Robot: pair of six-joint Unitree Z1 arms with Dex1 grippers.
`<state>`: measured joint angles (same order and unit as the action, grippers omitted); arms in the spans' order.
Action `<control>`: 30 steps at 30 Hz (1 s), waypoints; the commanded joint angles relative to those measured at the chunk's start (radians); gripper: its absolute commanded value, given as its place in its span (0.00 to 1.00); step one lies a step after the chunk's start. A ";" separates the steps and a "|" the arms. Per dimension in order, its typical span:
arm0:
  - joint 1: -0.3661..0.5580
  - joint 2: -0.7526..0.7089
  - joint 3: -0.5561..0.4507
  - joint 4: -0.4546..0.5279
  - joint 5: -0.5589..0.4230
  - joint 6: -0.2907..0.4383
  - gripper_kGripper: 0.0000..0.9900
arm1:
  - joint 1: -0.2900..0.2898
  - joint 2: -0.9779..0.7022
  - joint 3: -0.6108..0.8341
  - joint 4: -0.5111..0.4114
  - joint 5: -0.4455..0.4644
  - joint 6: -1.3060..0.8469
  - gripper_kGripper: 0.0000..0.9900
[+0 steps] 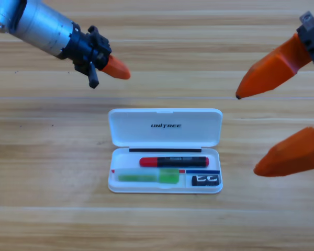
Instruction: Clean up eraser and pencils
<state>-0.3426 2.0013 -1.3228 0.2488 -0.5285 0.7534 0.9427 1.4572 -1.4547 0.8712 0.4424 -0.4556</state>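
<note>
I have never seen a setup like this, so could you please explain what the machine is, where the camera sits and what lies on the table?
One fixed camera looks down on a wooden table. Two grey robot arms reach in from the sides. The left pincer, with orange jaws, hangs over the table at upper left. The right pincer sits at the right edge, large and partly cut off, jaws wide apart. Neither holds anything. In the middle lies an open white case, its lid folded back. Inside are a red-and-black pencil, a pale green pencil in front of it, and a small dark eraser at the right end.
</note>
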 commanded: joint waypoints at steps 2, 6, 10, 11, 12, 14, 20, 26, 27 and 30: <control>-0.013 0.047 0.039 -0.003 -0.010 0.012 0.00 | -0.022 -0.020 0.036 -0.027 0.030 0.015 0.97; -0.018 0.060 0.056 0.000 -0.018 0.012 0.00 | -0.022 -0.020 0.036 -0.027 0.036 0.015 0.97; -0.022 0.086 0.071 -0.003 -0.047 0.037 0.00 | -0.021 -0.020 0.036 -0.029 0.041 0.017 0.97; -0.024 0.091 0.074 -0.003 -0.051 0.043 0.00 | -0.021 -0.020 0.037 -0.029 0.041 0.017 0.97; -0.029 0.094 0.076 -0.003 -0.051 0.044 0.00 | -0.022 -0.018 0.037 -0.029 0.041 0.017 0.97; -0.035 0.102 0.080 -0.003 -0.051 0.044 0.00 | -0.022 -0.014 0.037 -0.031 0.041 0.017 0.97; -0.056 0.116 0.085 -0.009 -0.042 0.041 0.00 | -0.022 -0.011 0.036 -0.034 0.044 0.017 0.97; -0.084 0.097 0.088 0.007 -0.037 0.023 0.00 | -0.021 0.000 0.037 -0.035 0.044 0.018 0.97; -0.091 0.091 0.088 0.017 -0.036 0.018 0.00 | -0.021 0.000 0.037 -0.035 0.044 0.018 0.97; -0.113 0.063 0.089 0.043 -0.031 0.007 0.00 | -0.021 0.000 0.037 -0.037 0.045 0.018 0.97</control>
<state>-0.4037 2.0737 -1.2599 0.2574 -0.5678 0.7778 0.9427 1.4572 -1.4449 0.8607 0.4748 -0.4421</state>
